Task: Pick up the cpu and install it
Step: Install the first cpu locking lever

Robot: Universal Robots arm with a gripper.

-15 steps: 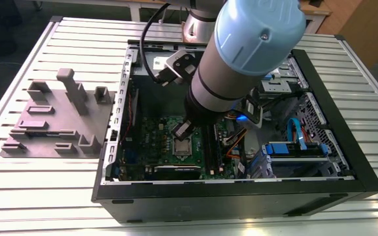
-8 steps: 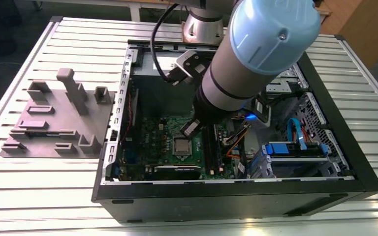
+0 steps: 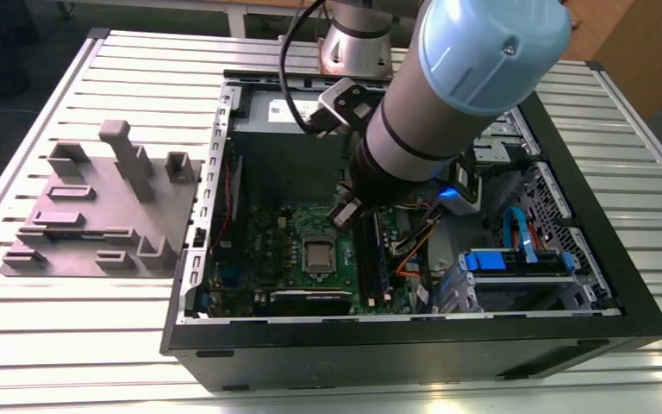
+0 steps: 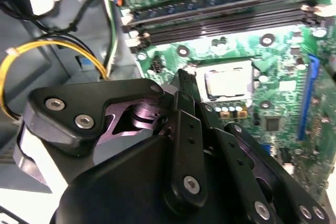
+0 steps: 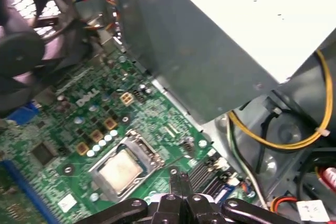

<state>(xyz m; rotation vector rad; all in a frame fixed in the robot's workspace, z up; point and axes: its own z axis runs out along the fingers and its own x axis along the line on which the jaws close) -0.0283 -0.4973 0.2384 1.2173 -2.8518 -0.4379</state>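
Now my gripper (image 5: 180, 178) hangs just above the green motherboard (image 5: 79, 129), fingers pressed together on nothing, while the cpu (image 5: 119, 171) sits in its socket (image 5: 137, 145).

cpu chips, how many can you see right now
1. The cpu sits in the socket of the green motherboard inside the open case; both wrist views show it beyond the gripper. Others may be hidden.

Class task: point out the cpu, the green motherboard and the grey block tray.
cpu (image 5: 119, 171): first wrist view, silver top.
green motherboard (image 3: 271, 246): exterior view, bare green area.
grey block tray (image 3: 78, 226): exterior view, flat base.
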